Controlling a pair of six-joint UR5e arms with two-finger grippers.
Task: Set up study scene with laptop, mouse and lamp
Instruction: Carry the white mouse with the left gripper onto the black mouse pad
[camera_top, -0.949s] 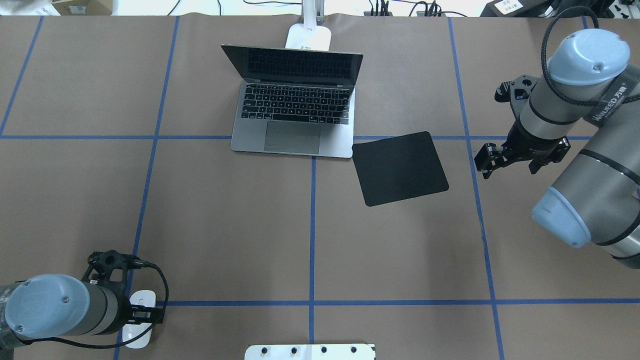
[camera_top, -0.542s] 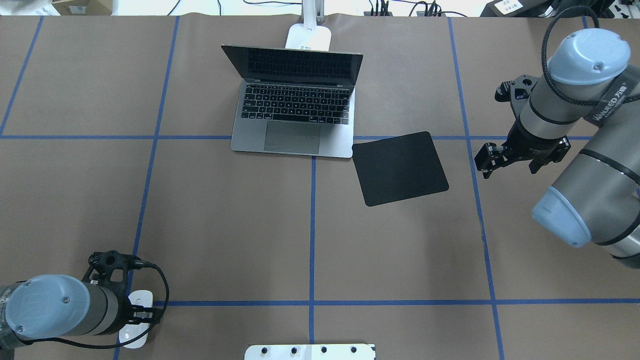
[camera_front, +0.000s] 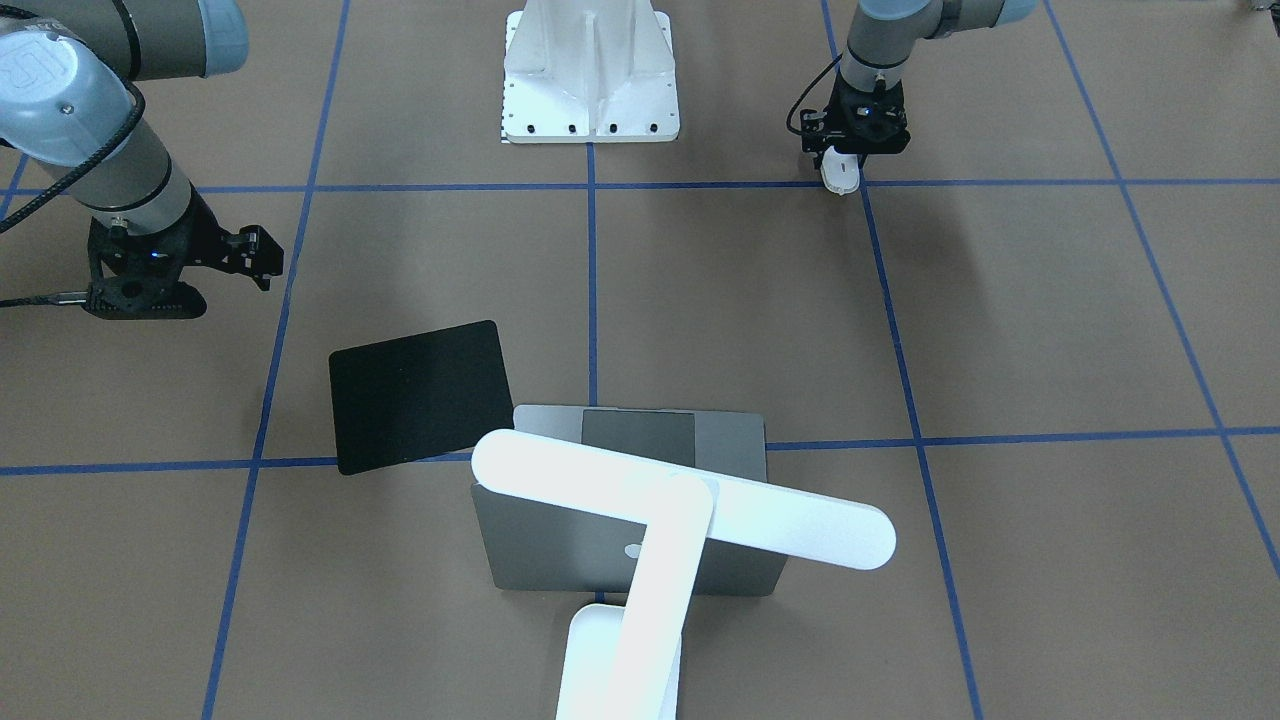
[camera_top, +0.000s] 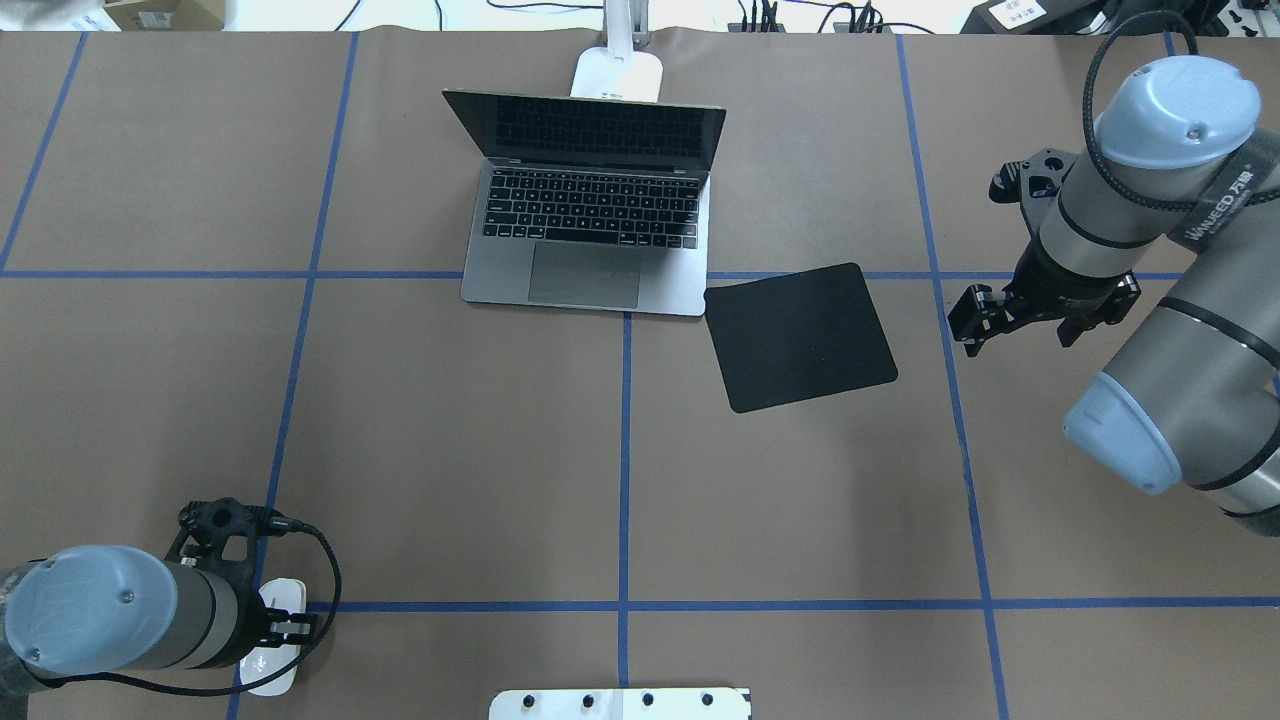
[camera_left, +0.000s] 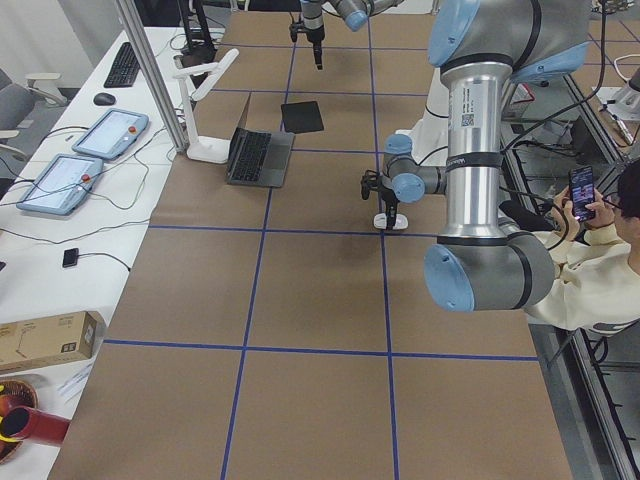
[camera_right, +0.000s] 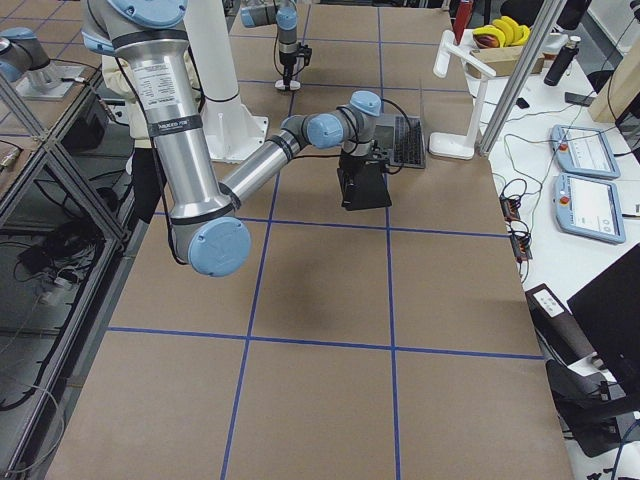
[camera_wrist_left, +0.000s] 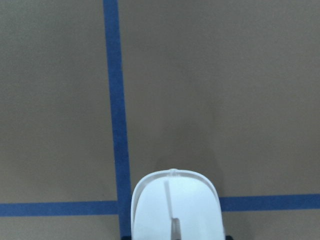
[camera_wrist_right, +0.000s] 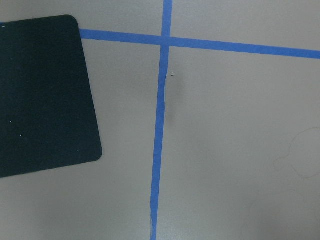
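Note:
The white mouse (camera_top: 272, 655) is at the near left of the table on a blue tape cross; the left wrist view shows it (camera_wrist_left: 175, 205) bottom centre. My left gripper (camera_top: 288, 628) points straight down and is shut on the mouse at table level. The open dark-grey laptop (camera_top: 590, 230) stands at the far middle, screen dark. The white lamp (camera_front: 680, 505) stands behind it, its bar head over the lid and its base (camera_top: 618, 75) at the far edge. My right gripper (camera_top: 968, 318) hangs open and empty to the right of the black pad.
A flat black square pad (camera_top: 800, 335) lies just right of the laptop's front corner and shows in the right wrist view (camera_wrist_right: 45, 95). The white ribbed pedestal (camera_front: 590, 70) stands at the robot's edge. Blue tape lines grid the brown table (camera_top: 450, 450).
My left arm has shifted slightly to the left, and the mouse has shifted slightly with it. The right arm, laptop, lamp and pad have not moved.

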